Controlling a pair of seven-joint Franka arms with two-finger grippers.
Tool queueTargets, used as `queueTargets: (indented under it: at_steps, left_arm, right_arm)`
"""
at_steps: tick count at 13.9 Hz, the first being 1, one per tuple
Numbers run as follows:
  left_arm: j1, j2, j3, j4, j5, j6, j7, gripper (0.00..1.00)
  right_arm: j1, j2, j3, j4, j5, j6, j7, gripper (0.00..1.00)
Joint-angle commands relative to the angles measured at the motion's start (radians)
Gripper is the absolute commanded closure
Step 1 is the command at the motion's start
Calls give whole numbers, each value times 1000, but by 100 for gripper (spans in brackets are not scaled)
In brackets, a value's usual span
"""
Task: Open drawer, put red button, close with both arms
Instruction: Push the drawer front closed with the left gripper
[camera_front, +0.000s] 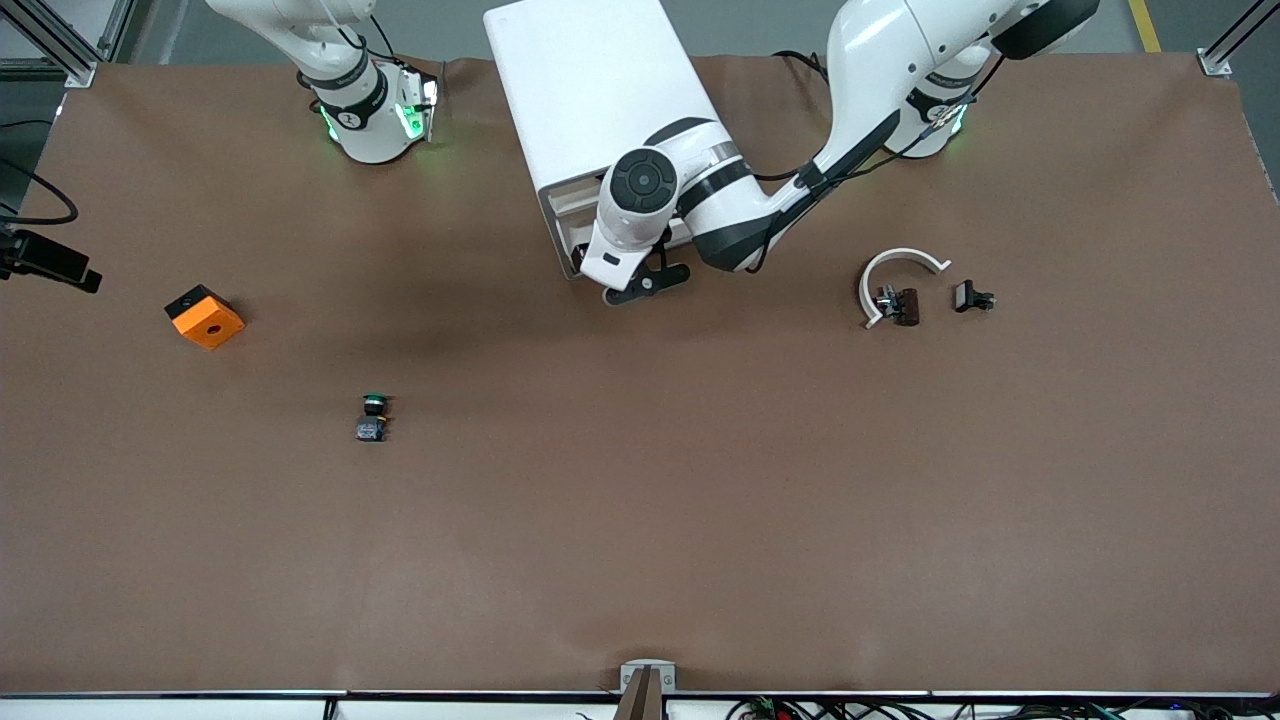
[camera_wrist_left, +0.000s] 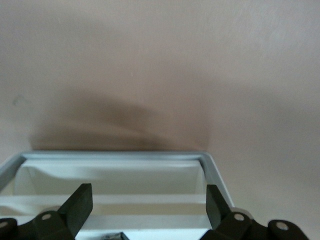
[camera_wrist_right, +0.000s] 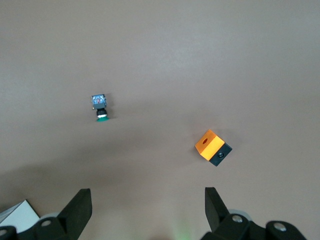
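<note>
The white drawer cabinet (camera_front: 590, 90) stands at the table's edge between the two arm bases. Its drawer (camera_wrist_left: 115, 156) is pulled out, and the left wrist view looks into the white inside. My left gripper (camera_front: 645, 282) (camera_wrist_left: 150, 205) hangs open over the drawer with nothing between its fingers. A small dark thing (camera_wrist_left: 112, 235) lies in the drawer at the frame's edge; I cannot tell what it is. The red button shows in no view. My right gripper (camera_wrist_right: 148, 205) is open and empty, high over the table near the right arm's base.
A green-capped button (camera_front: 372, 415) (camera_wrist_right: 100, 107) lies toward the right arm's end. An orange block (camera_front: 205, 316) (camera_wrist_right: 212, 146) lies beside it, farther toward that end. Toward the left arm's end lie a white curved piece (camera_front: 895, 275) and a small black part (camera_front: 972, 297).
</note>
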Motion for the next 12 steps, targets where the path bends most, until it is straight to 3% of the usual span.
queueTargets:
  at_steps: [1, 3, 5, 9, 12]
  left_arm:
    - [-7, 7, -13, -3, -75, 12, -10, 0]
    - [-7, 7, -13, -2, -114, 12, -10, 0]
    - [-7, 7, -13, -2, -148, 12, -9, 0]
    - [-5, 7, -13, -3, -210, 12, -10, 0]
    - [-5, 7, -13, -5, -218, 12, -9, 0]
  right_arm:
    - [-8, -2, 15, 13, 7, -10, 12, 0]
    - [-13, -3, 15, 11, 22, -4, 11, 0]
    - [-36, -8, 8, 14, 116, 1, 8, 0]
    - [-34, -9, 9, 4, 114, 1, 4, 0]
    - [-34, -67, 11, -39, 109, 4, 3, 0]
